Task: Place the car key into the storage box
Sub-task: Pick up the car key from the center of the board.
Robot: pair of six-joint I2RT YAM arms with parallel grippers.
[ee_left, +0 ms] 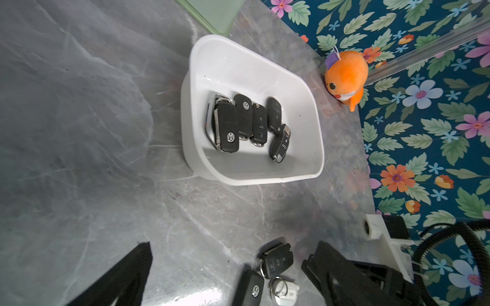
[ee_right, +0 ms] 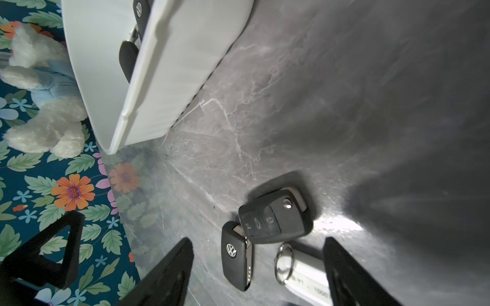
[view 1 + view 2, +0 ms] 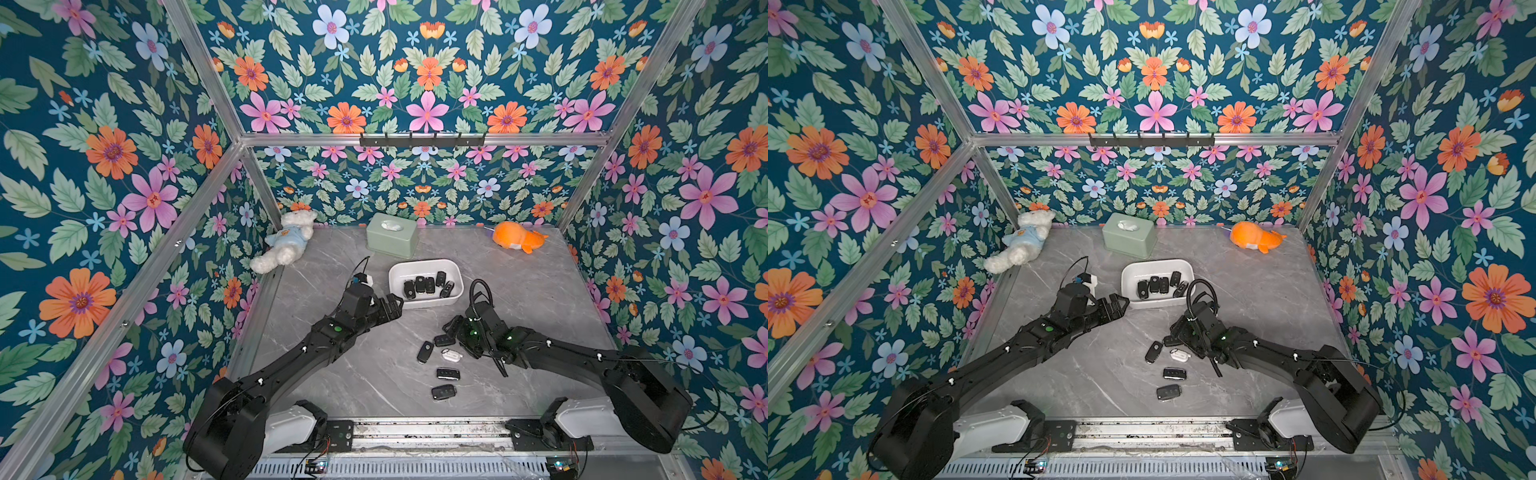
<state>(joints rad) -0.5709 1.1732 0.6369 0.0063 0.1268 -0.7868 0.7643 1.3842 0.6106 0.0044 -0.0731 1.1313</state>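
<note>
The white storage box (image 3: 426, 266) sits mid-table with several black car keys (image 1: 246, 122) inside. More car keys lie loose in front of it: a black one with a logo (image 2: 236, 254), a black one with buttons (image 2: 275, 217) and a white fob (image 3: 451, 355). My right gripper (image 2: 257, 246) is open and low over this cluster, one finger on each side of the logo key and the white fob's ring, touching neither. The left gripper (image 3: 395, 306) hovers wide open and empty by the box's near left corner.
Two further black keys (image 3: 448, 374) (image 3: 444, 392) lie nearer the front edge. A sage-green tissue box (image 3: 392, 234) stands behind the white box. A white teddy (image 3: 286, 241) lies at the back left, an orange plush (image 3: 519, 237) at the back right.
</note>
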